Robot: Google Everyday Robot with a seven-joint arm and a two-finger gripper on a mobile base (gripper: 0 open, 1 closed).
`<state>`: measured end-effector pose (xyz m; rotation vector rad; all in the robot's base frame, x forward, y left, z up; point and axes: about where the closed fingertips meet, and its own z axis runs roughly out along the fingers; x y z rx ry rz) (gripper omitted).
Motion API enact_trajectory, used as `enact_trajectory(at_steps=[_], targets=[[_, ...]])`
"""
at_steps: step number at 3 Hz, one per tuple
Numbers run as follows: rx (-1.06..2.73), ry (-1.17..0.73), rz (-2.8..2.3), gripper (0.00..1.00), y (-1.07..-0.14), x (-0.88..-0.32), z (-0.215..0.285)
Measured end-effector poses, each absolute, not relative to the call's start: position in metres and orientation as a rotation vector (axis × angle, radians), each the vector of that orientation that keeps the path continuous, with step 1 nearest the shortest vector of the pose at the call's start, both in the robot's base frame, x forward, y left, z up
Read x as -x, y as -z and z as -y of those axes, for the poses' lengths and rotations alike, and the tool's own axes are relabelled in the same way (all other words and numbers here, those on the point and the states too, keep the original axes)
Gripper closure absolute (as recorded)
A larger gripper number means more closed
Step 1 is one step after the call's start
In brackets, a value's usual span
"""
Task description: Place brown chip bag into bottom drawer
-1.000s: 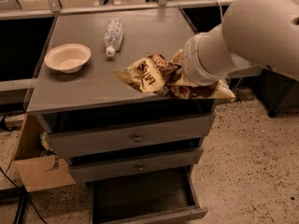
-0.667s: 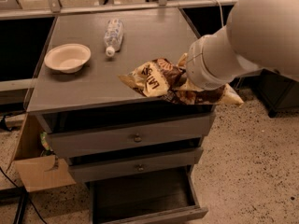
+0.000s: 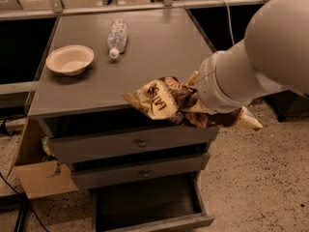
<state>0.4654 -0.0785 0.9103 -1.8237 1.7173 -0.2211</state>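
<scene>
The brown chip bag (image 3: pixel 161 100), crinkled brown and cream with dark lettering, hangs in the air over the front edge of the grey cabinet top (image 3: pixel 145 57). My gripper (image 3: pixel 193 104) is shut on its right half and is mostly hidden behind my large white wrist. The bag's right end sticks out past the cabinet's right side. The bottom drawer (image 3: pixel 145 202) is pulled open directly below the bag, with its dark interior showing.
A cream bowl (image 3: pixel 70 59) and a clear plastic bottle (image 3: pixel 117 36) lying on its side rest on the cabinet top. Two shallower knobbed drawers (image 3: pixel 140 143) sit above the open one. A cardboard box (image 3: pixel 41 178) stands at the cabinet's left. Speckled floor lies to the right.
My arm has carried the chip bag from over the cabinet top forward to its front edge, nearer the camera.
</scene>
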Motion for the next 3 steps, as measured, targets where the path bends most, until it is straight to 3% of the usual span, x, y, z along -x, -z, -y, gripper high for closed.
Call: enact_trajectory(at_steps=[3], targets=[[1.828,0.068,-1.761,1.0,-0.859,-0.405,0.059]])
